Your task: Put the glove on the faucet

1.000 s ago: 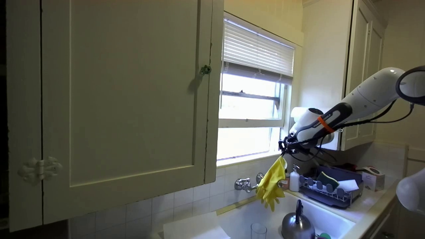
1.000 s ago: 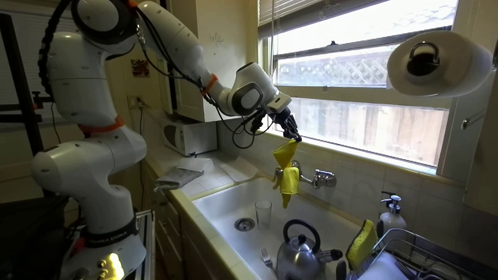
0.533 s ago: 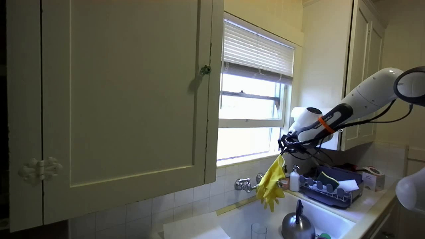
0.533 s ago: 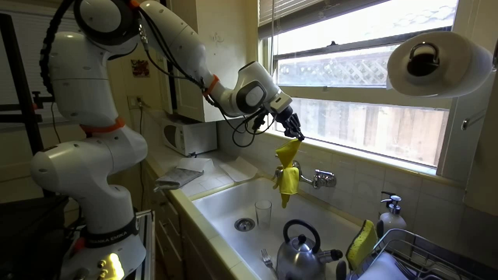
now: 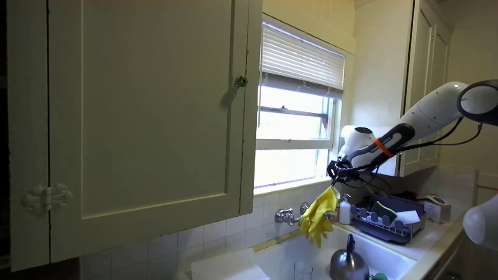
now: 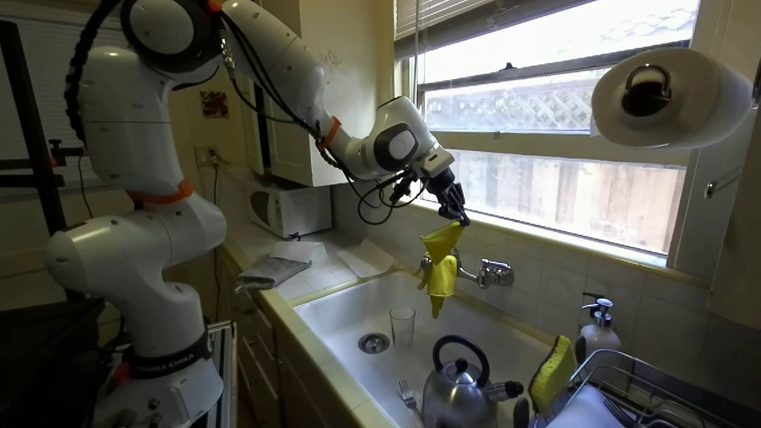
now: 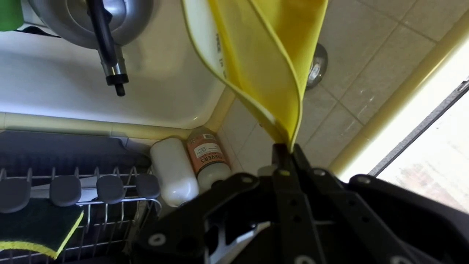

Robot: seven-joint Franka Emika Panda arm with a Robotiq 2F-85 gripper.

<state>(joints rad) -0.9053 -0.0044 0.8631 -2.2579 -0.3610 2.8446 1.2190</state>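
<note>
My gripper (image 6: 464, 222) is shut on the cuff edge of a yellow glove (image 6: 441, 241), above the sink by the wall. In the wrist view the gripper (image 7: 289, 147) pinches the cuff (image 7: 273, 69) between its fingertips, and the cuff gapes open. The chrome faucet (image 6: 495, 273) is on the tiled wall just below. A yellow part (image 6: 442, 278) hangs over its spout, fingers down; I cannot tell whether it is the same glove or a second one. In an exterior view the yellow mass (image 5: 318, 217) hides most of the spout, while one handle (image 5: 286, 216) shows.
A steel kettle (image 6: 461, 392), a drinking glass (image 6: 402, 327) and a fork (image 6: 408, 395) are in the white sink (image 6: 333, 315). A dish rack (image 5: 383, 225) and soap bottles (image 5: 345, 210) stand beside it. The window sill (image 6: 571, 238) runs close behind the gripper.
My gripper has moved slightly rightward and lower in both exterior views, and the cuff has folded down with it. The yellow part over the spout stays nearly still.
</note>
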